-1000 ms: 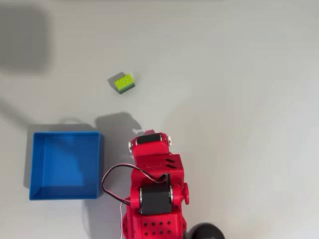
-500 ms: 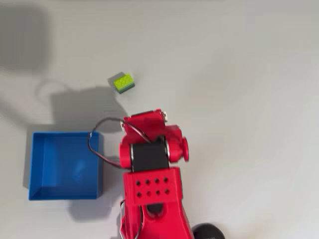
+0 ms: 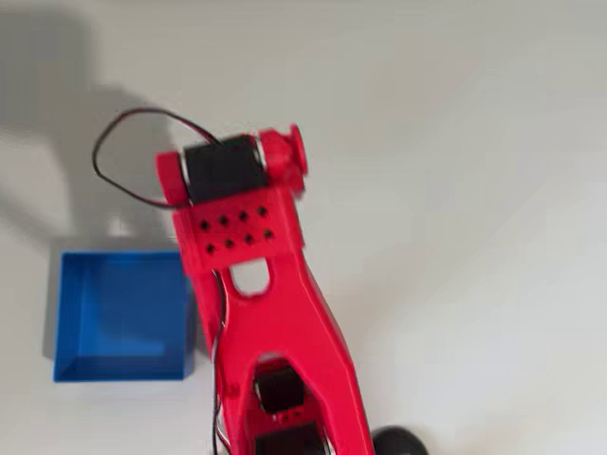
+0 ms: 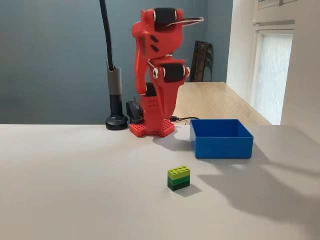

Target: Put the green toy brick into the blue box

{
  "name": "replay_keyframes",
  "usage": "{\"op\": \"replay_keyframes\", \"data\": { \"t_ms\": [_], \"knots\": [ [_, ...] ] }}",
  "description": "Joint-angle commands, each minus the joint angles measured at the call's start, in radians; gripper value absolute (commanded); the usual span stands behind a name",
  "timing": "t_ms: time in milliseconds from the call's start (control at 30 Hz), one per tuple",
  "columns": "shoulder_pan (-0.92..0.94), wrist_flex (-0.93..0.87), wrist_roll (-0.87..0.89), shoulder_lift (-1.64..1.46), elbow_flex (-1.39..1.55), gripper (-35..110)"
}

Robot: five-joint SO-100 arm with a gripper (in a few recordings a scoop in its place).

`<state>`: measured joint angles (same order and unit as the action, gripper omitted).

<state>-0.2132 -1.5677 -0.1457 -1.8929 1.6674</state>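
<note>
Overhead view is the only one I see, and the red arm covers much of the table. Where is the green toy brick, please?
Observer: In the fixed view the green toy brick stands upright on the table, lime layer on top. It is nearer the camera than the blue box and apart from it.
Operator: Is the gripper near the brick?
Observer: No. The gripper is at the top of the raised arm, high above the table. I cannot tell whether its jaws are open.
</note>
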Motion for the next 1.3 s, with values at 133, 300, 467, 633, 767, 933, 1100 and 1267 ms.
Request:
{"op": "replay_keyframes", "data": {
  "t_ms": [133,300,467,633,767,933,1100,1267],
  "knots": [
    [-0.04,-0.061,-0.028,0.164,-0.262,17],
    [-0.04,-0.086,-0.026,0.276,-0.341,24],
    [-0.037,-0.092,-0.014,0.383,-0.39,27],
    [-0.035,-0.094,0.005,0.488,-0.442,29],
    [-0.035,-0.092,0.015,0.565,-0.5,29],
    [-0.034,-0.091,0.017,0.666,-0.578,29],
    [-0.031,-0.087,0.005,0.758,-0.652,28],
    [-0.025,-0.06,-0.029,0.838,-0.718,26]
  ]
}}
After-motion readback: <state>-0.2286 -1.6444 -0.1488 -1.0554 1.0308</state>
